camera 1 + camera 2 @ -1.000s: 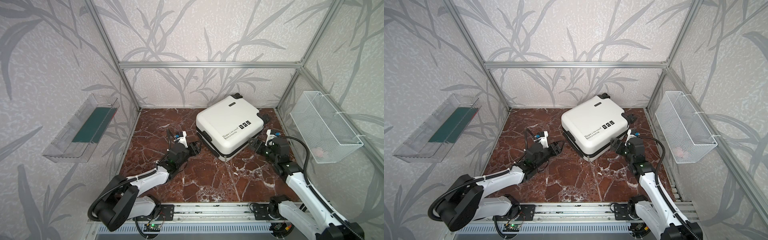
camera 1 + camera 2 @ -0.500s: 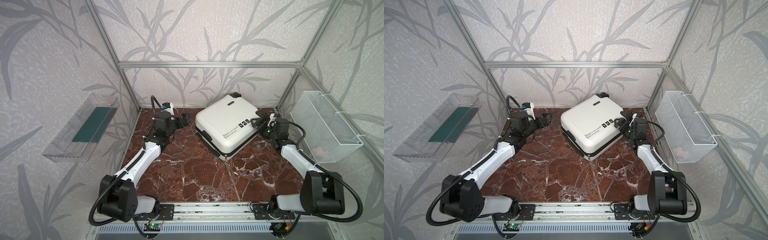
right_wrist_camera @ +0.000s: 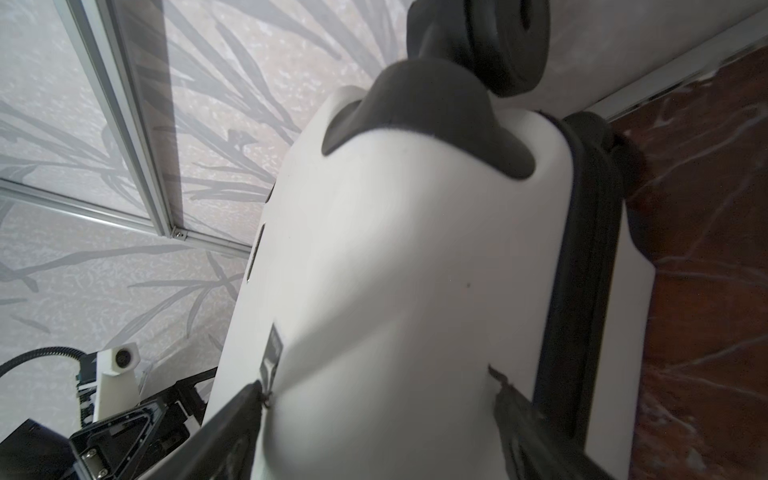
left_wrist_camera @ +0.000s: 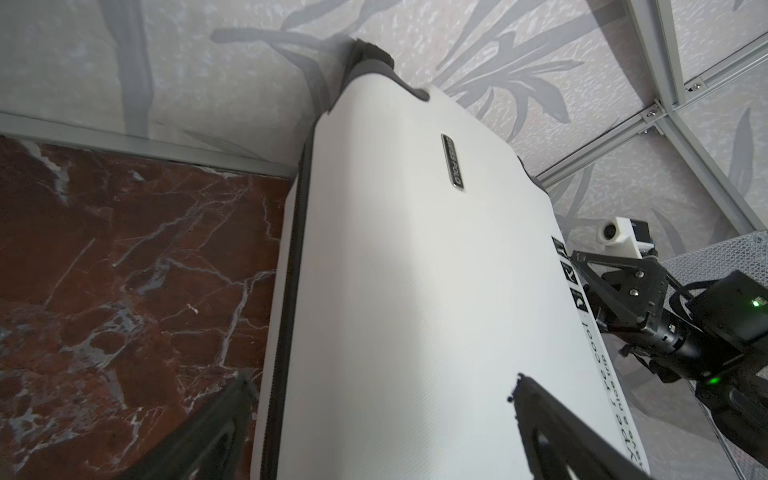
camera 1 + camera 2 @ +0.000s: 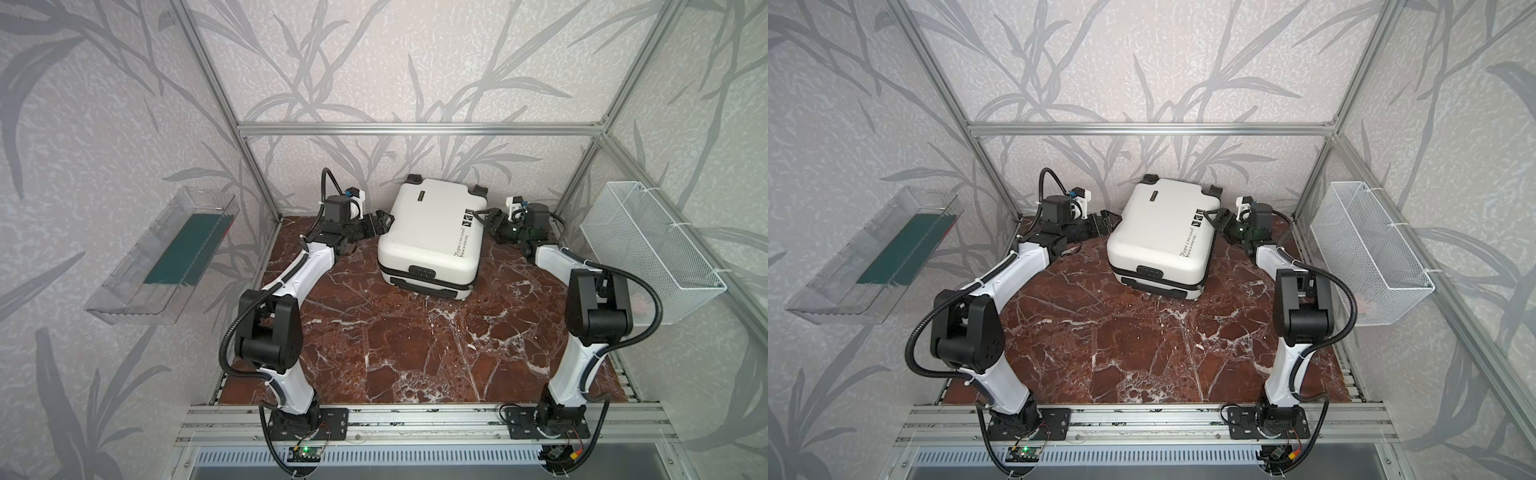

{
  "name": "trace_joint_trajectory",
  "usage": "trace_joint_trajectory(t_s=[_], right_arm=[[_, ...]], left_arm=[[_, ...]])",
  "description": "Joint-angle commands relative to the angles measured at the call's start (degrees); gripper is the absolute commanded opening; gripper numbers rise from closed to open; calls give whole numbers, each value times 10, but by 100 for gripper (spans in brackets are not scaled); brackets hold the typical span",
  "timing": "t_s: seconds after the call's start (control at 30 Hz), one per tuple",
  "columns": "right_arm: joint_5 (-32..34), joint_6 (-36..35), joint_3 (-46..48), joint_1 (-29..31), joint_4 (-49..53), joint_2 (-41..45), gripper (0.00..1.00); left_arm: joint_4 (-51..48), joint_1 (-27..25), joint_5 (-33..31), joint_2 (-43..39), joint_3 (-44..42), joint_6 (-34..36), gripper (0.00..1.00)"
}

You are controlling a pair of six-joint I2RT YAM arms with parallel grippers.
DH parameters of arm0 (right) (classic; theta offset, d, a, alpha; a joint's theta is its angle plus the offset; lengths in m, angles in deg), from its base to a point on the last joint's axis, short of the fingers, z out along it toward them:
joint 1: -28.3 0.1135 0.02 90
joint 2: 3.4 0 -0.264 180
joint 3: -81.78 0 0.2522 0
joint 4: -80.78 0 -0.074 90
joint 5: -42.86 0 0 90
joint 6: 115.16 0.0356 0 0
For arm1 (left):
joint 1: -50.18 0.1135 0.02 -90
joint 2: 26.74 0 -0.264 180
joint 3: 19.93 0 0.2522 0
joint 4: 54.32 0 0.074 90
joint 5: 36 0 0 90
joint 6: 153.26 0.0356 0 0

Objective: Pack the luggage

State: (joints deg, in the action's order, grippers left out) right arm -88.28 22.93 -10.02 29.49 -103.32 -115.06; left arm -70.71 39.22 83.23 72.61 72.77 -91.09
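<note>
Marble tabletop (image 5: pixel 415 353): one luggage (image 5: pixel 432 237), two grippers (image 5: pixel 384 220) (image 5: pixel 484 216)

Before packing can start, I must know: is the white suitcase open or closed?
Closed. The luggage lies flat, both shells together; the black zipper seam runs along its side, no lining shows.

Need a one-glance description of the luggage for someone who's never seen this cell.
Look at the red-brown marble floor. At its back edge, between the left gripper and the right gripper, a small white hard-shell suitcase lies flat. Black wheels, a black zipper seam and black printed text set it apart from the white wire mesh basket on the right wall.
</note>
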Motion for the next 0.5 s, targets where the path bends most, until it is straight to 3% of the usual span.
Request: trace_joint_trajectory(t_s=[0.0, 0.2, 0.47], right_arm=[[-66, -8, -23, 25, 10, 0, 87], [-60, -30, 26, 12, 24, 71, 87], [-36, -51, 219, -26, -3, 234, 87]], left_arm=[[35, 2, 25, -32, -43, -25, 99], [99, -10, 28, -70, -124, -64, 99], [151, -42, 17, -100, -183, -93, 99]])
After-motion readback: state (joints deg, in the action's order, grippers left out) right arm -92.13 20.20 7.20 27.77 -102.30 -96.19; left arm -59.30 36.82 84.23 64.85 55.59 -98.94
